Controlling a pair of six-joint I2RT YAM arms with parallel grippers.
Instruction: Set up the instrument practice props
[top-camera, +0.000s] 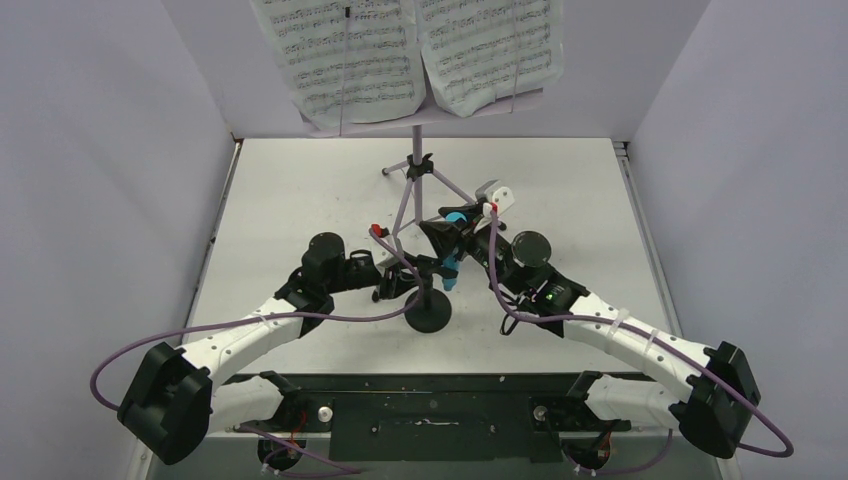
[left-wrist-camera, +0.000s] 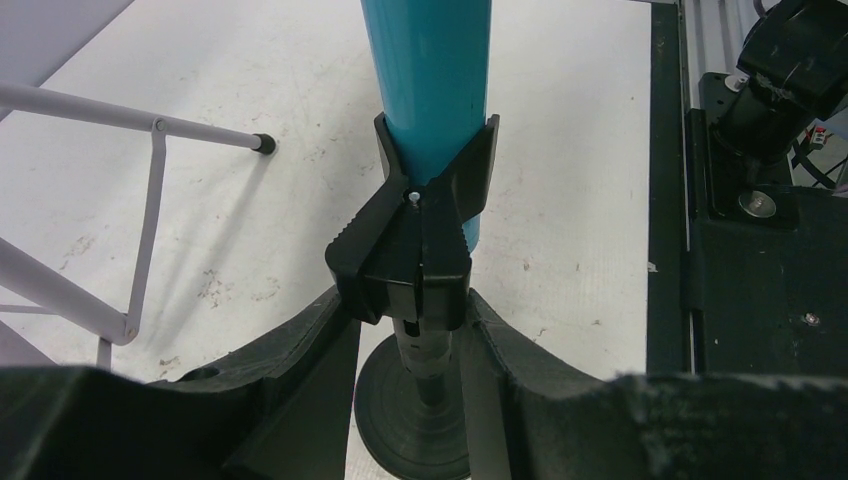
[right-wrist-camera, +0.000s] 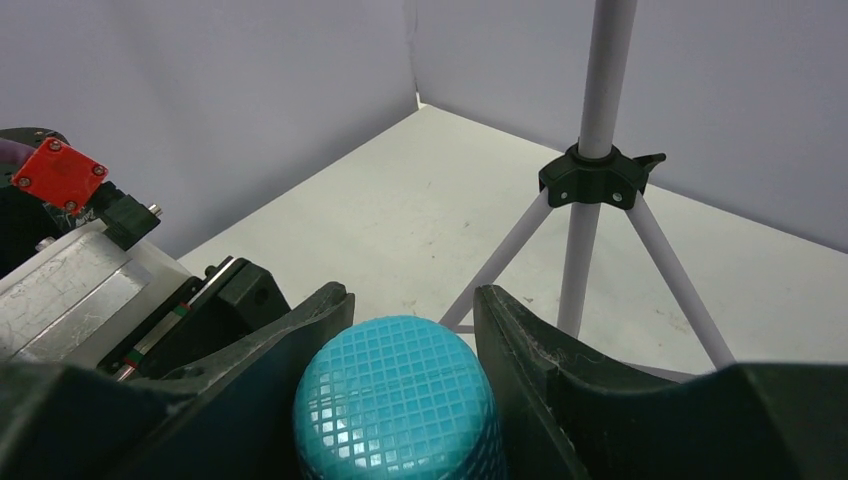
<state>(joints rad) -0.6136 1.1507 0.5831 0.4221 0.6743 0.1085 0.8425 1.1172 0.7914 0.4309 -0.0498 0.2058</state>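
Top external view: both arms reach in to the middle of the white table (top-camera: 300, 200), meeting just in front of the lilac music stand (top-camera: 417, 150), whose desk at the far edge carries white sheet-music pages (top-camera: 350, 60). The left gripper (top-camera: 405, 281) comes in from the left at the small black mic stand (top-camera: 428, 312), and the right gripper (top-camera: 448, 237) comes in from the right at the turquoise microphone (top-camera: 449, 272). In the left wrist view, the left gripper's fingers (left-wrist-camera: 300, 350) are clenched around the lower part of the black clip (left-wrist-camera: 415, 240), touching it on both sides. The microphone's smooth handle stands upright in the clip's fork (its top runs out of the frame). The stand's round base (left-wrist-camera: 410, 425) rests on the table below. In the right wrist view, the right gripper is closed narrowly on the microphone's gridded round head (right-wrist-camera: 395, 400), one finger against each side. The music stand's tripod legs (left-wrist-camera: 140, 125) spread across the table close by on the right. Its black hub (right-wrist-camera: 595, 178) and pole rise just beyond the right gripper, crowding the space behind the microphone.
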